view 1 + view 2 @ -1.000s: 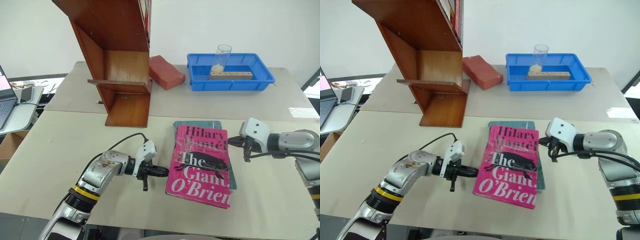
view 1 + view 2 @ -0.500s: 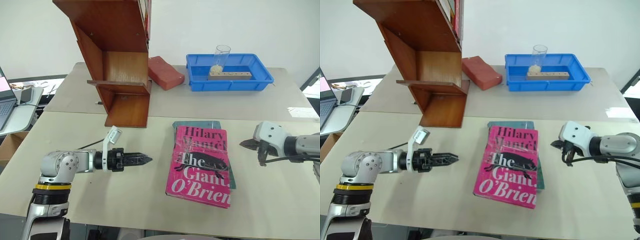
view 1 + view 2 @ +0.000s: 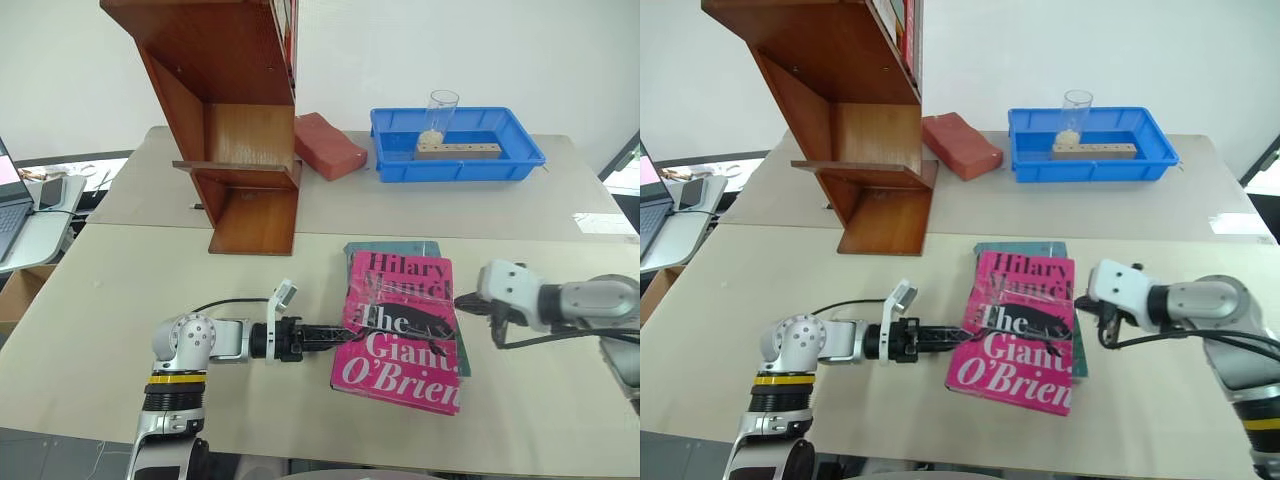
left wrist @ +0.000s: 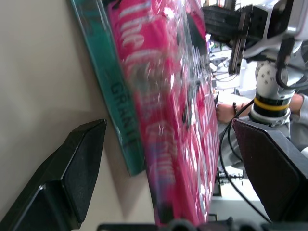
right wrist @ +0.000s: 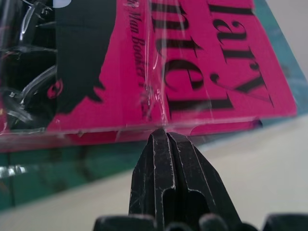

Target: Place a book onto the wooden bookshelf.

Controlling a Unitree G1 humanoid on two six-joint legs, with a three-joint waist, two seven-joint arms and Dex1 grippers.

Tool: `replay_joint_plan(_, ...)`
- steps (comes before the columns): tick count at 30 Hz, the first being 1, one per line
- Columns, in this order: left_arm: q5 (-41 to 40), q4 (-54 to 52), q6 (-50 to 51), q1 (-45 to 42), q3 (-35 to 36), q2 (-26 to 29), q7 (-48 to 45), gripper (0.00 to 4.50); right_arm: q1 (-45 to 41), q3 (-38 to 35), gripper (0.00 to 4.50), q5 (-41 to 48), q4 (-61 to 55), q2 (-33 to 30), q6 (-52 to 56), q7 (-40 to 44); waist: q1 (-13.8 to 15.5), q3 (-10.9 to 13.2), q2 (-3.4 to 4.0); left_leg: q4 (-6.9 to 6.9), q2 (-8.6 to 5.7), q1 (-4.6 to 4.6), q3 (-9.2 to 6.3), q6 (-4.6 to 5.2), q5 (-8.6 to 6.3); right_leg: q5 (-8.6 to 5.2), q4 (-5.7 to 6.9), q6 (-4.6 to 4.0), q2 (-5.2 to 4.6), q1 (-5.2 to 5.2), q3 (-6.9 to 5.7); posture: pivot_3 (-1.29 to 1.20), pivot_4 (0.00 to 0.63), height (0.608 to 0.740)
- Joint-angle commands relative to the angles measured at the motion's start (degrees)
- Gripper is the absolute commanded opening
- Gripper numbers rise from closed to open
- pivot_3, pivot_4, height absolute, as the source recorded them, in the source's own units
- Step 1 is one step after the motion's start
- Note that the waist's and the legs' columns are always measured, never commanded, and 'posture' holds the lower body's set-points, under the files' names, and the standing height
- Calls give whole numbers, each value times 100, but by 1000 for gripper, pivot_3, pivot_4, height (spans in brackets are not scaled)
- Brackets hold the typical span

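The pink book [image 3: 405, 330] is seen flat on the counter [image 3: 130, 290], stacked on a teal book [image 4: 115, 91], well short of the wooden bookshelf [image 3: 235, 130]. The left gripper [image 3: 335, 336] is spread wide at its spine; the right gripper [image 3: 462, 301] is pinched empty at the opposite edge. Both books could be clamped together, or the glossy wrap could slip.

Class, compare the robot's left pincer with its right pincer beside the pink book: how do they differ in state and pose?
The left pincer is open, its fingers either side of the bright pink glossy-wrapped paperback book's edge; the right pincer is shut, its tip at the opposite edge. The left lies low along the beige table; the right angles downward. Both have black fingers.
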Motion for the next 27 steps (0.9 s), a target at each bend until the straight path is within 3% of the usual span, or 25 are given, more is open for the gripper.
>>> replay_joint_plan(1,54,128,-165,83,106,-155,223,4470,-211,8,0,218,-348,97,139,19,17,0,0,2,-1,1,-3,0,0,0,-1,0,-1,-2,-4,0,150,695)
replay_joint_plan(9,-158,5,-323,116,412,-488,445,4470,-268,165,0,274,-509,222,212,-8,26,0,-1,5,-11,4,-13,0,-1,0,-20,1,-7,-3,-6,0,150,695)
replay_joint_plan(12,-271,-107,-285,143,485,-439,427,3709,-247,145,0,262,-464,198,177,-27,7,0,-1,4,-12,3,-15,-1,-1,0,-20,1,-6,-3,-6,0,150,695)
replay_joint_plan(16,-522,-387,-360,108,675,-412,432,2021,-153,-41,0,308,-447,115,185,-57,-8,1,-2,1,-12,-5,-17,-1,0,0,-20,0,-6,-2,-6,0,150,695)
replay_joint_plan(18,-647,-504,-372,43,780,-368,441,949,-88,-194,0,348,-435,50,192,-62,-6,1,-2,1,-13,-4,-17,-1,0,0,-27,1,-6,-2,-7,0,150,695)
replay_joint_plan(23,-760,-1361,-751,-112,584,148,118,733,239,-798,0,482,-519,-225,263,-19,-8,2,-3,-3,-13,-7,-22,-1,-1,0,-40,0,-7,-1,-12,0,150,695)
replay_joint_plan(27,-155,-2121,-2082,-597,47,814,-482,733,551,-1392,0,686,-614,-463,384,47,26,3,-4,-9,-14,-7,-22,-6,2,2,-45,-2,-8,-1,-16,0,150,695)
